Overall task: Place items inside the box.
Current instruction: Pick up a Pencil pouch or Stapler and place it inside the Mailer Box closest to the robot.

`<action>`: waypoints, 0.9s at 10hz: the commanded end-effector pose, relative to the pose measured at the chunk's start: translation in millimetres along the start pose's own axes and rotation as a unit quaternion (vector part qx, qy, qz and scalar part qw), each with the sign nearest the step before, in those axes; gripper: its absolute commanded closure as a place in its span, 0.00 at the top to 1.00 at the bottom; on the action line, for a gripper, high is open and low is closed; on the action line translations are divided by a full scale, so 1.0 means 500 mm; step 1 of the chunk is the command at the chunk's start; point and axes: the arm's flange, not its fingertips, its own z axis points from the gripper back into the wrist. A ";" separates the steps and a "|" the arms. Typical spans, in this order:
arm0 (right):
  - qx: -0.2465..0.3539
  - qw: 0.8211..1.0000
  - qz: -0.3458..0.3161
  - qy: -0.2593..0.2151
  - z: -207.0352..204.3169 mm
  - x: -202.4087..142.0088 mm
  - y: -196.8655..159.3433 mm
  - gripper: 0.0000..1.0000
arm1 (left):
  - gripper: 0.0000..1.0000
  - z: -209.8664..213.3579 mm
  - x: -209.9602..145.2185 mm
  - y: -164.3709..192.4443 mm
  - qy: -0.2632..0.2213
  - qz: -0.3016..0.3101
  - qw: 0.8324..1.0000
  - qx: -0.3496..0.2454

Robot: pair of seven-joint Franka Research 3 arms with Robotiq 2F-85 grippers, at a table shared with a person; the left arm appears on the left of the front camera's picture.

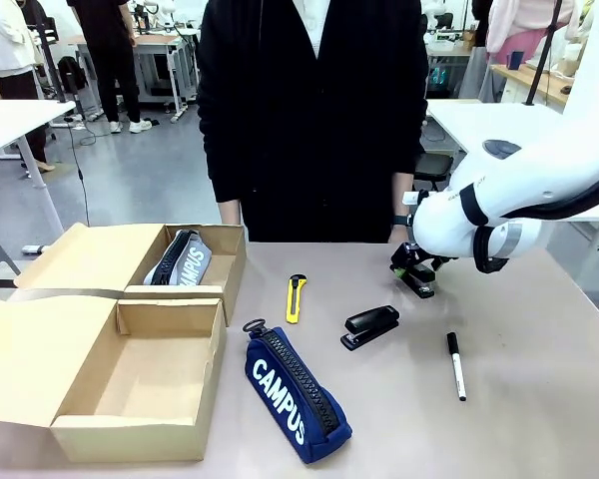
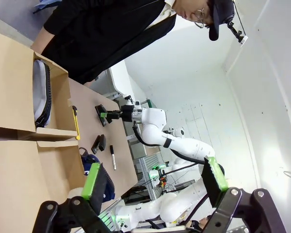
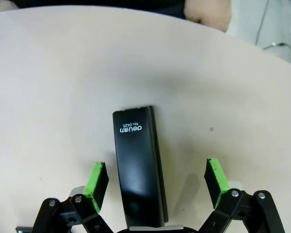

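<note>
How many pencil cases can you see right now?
2. The grey-black case lies inside the far box; the navy case lies on the table, right of the near box. Box walls could hide more.

Bright even light, soft shadows; wrist views warped, edges perhaps blurred.

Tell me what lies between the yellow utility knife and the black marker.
The black stapler lies there, touching neither the yellow utility knife nor the black marker; the front view shows it.
</note>
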 end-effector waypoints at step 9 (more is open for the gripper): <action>-0.001 0.999 0.008 0.043 0.013 -0.004 -0.003 0.00 | 1.00 -0.001 0.002 -0.004 -0.005 -0.011 1.000 -0.009</action>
